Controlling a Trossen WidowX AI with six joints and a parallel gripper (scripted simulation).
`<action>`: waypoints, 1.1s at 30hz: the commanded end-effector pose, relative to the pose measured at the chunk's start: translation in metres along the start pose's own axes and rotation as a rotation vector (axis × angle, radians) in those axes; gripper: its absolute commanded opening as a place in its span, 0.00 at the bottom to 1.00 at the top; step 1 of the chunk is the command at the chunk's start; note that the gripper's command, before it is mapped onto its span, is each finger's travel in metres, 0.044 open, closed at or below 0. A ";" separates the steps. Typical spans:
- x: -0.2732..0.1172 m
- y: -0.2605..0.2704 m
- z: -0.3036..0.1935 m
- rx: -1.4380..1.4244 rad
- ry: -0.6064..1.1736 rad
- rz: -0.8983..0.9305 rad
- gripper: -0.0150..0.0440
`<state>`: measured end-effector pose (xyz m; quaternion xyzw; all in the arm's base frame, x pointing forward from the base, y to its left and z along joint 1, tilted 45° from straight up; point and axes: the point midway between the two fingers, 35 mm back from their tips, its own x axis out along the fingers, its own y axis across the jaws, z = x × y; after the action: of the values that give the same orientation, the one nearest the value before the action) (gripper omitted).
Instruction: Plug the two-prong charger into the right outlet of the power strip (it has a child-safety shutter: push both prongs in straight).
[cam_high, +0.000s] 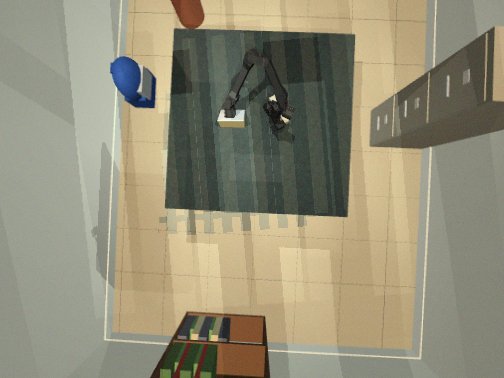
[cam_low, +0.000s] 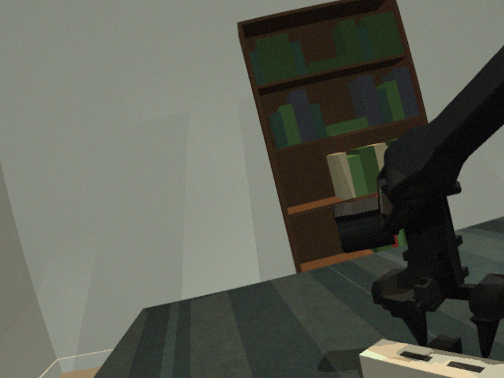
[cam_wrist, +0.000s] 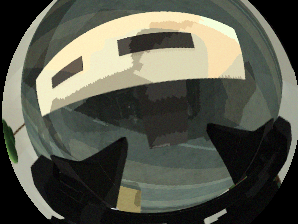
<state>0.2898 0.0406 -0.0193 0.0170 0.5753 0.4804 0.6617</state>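
Note:
The cream power strip (cam_high: 286, 120) (cam_low: 387, 367) (cam_wrist: 100, 67) crosses the upper wrist view, with two dark outlet recesses in its top. A dark block (cam_low: 446, 344) (cam_wrist: 169, 112), which looks like the charger, is beside the strip's long side; its prongs cannot be made out. My gripper (cam_low: 454, 350) (cam_wrist: 168, 135) is open, with nothing gripped. It points down close beside the strip, its fingertips spread wide to either side of the dark block's line. In the top view the arm's own parts hide most of this.
The arm's base stands on a white-topped tan box (cam_high: 232, 124) on the dark striped surface (cam_high: 225, 175). A blue chair (cam_high: 125, 75), a grey cabinet (cam_high: 435, 110) and a bookcase (cam_high: 242, 355) (cam_low: 267, 185) stand farther off. The strip's near end runs out of the exterior view.

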 end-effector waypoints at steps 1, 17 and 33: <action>0.002 0.001 -0.011 0.002 0.009 0.003 1.00; 0.004 0.002 -0.037 0.003 0.009 0.004 1.00; -0.073 0.001 -0.022 0.004 -0.601 0.002 1.00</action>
<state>0.2815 -0.0110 0.0153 0.1326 0.4066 0.4618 0.7771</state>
